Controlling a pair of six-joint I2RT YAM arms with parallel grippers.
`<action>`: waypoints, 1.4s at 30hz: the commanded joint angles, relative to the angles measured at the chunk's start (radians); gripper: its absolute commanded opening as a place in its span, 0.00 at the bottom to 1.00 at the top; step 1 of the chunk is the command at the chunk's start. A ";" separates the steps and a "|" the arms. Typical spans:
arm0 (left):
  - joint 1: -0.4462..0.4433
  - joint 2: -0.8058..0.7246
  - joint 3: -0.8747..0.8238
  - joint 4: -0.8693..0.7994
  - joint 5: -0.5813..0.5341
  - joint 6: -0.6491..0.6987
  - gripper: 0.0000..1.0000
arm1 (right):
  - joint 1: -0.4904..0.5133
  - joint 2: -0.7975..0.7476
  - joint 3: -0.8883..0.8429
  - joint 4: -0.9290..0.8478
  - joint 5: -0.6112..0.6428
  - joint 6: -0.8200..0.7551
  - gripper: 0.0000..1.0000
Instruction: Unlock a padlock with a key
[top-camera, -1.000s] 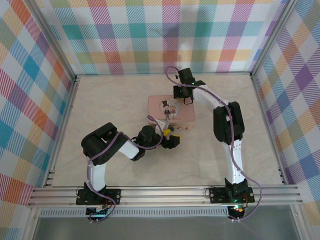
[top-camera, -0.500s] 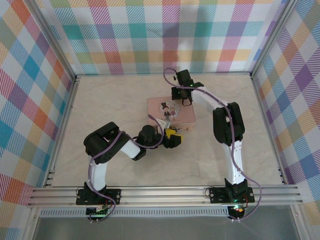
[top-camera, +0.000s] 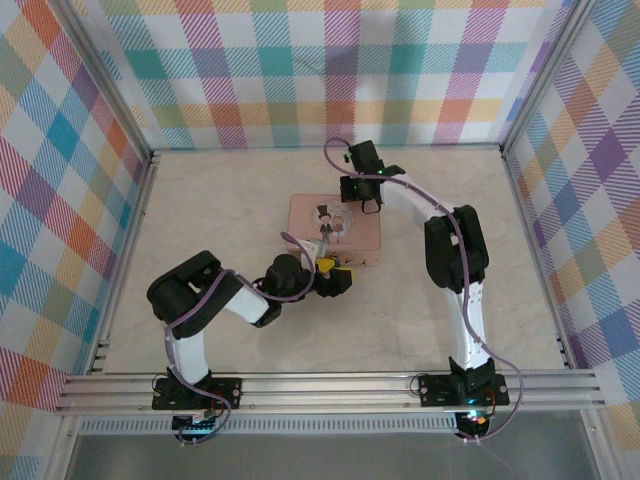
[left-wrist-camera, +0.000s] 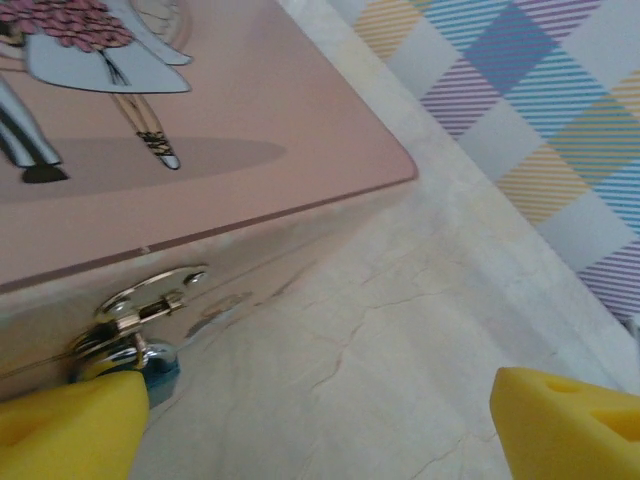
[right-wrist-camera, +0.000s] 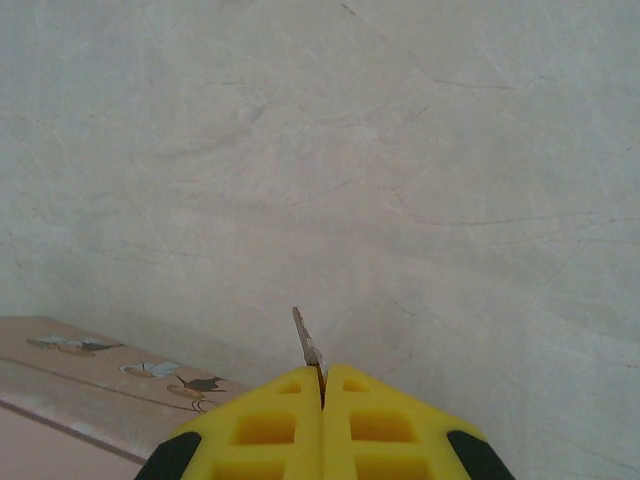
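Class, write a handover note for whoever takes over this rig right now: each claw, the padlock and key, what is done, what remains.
Left claw: open, one finger beside the padlock, not gripping it.
Right claw: shut on the key, by the far edge of the pink tin.
Padlock: hangs on the tin's hasp.
Done: key in grip.
Left: steady the padlock, insert the key, turn it.

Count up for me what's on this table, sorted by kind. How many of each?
pink tin: 1
padlock: 1
key: 1
claws: 2 (left claw open beside the padlock, right claw shut on the key)
Total: 5
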 joint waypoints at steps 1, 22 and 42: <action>0.024 -0.058 -0.019 -0.037 -0.165 0.078 0.90 | 0.035 -0.006 -0.017 -0.180 -0.014 0.018 0.00; 0.040 -0.232 -0.106 -0.140 -0.108 0.100 1.00 | -0.030 -0.073 0.051 -0.232 0.124 -0.013 0.00; 0.096 0.037 0.069 -0.016 0.106 0.024 0.98 | -0.024 -0.031 -0.092 -0.147 0.155 -0.010 0.00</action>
